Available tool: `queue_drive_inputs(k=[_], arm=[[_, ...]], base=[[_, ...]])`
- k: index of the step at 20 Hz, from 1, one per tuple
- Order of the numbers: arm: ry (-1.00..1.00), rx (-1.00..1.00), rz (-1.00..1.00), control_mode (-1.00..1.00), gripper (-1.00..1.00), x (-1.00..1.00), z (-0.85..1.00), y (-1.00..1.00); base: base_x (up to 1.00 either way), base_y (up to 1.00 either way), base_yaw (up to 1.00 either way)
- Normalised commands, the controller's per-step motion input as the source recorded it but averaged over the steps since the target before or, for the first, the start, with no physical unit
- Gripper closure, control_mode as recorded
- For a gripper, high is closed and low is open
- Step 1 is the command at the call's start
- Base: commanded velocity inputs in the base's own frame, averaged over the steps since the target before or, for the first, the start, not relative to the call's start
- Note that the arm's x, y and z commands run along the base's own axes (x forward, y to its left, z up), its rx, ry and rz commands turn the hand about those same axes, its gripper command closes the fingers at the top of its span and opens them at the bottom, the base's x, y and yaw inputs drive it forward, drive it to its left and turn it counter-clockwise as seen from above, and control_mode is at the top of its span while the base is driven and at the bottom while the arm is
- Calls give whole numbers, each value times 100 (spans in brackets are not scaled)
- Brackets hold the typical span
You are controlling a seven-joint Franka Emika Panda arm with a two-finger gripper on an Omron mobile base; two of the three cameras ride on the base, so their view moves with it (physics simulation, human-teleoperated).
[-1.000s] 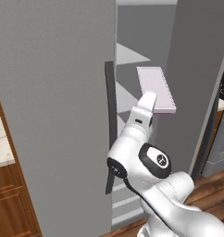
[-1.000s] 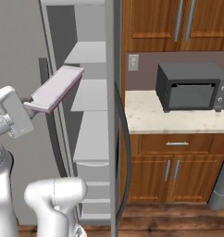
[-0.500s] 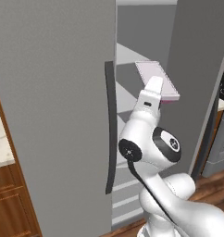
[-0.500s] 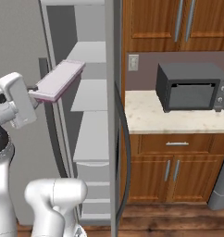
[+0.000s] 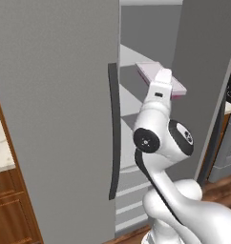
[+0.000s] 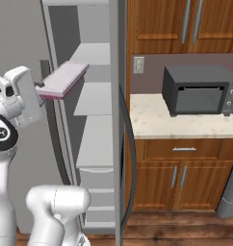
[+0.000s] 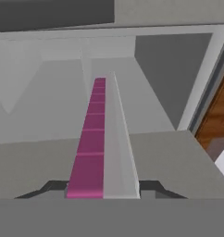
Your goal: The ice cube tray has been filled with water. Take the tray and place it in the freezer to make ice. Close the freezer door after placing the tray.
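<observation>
The jaws (image 7: 103,187) are clamped on the near end of the ice cube tray (image 6: 64,79), one dark finger (image 7: 49,187) showing on each side of it in the hand view. There the tray (image 7: 102,139) runs straight away from the hand, with a row of magenta cells along one side and a pale wall beside them. From the right base view the tray is held out roughly level, its far end reaching into the open freezer (image 6: 97,139) at the height of the upper shelves (image 6: 94,98), above the pale drawers (image 6: 97,180) lower down. In the left base view the tray (image 5: 158,76) shows above the white wrist, in front of the shelves and apart from them. The freezer door (image 6: 119,120) stands open, seen edge-on just to the right of the compartment, with its dark bar handle (image 6: 130,149) curving down its edge. The neighbouring closed door (image 5: 55,119) fills the left side and carries its own dark vertical handle (image 5: 114,131). Further right, a dark microwave (image 6: 198,91) sits on a pale worktop (image 6: 171,122) above wooden cabinets (image 6: 181,173).
</observation>
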Motion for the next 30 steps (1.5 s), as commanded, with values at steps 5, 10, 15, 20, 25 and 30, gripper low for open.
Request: queue_drive_inputs(k=[5,10,15,20,25,30], arm=[[3,0,6,-100,100,27,3,-20],[0,0,9,-100,100,43,0,-16],[-1,0,10,-100,100,37,0,-13],[0,0,7,-100,100,42,0,-15],[0,0,3,-100,100,50,0,-7],[0,0,1,-100,100,54,0,0]], base=[[0,0,0],[0,0,0],[0,0,0],[0,0,0],[0,0,0],[0,0,0]])
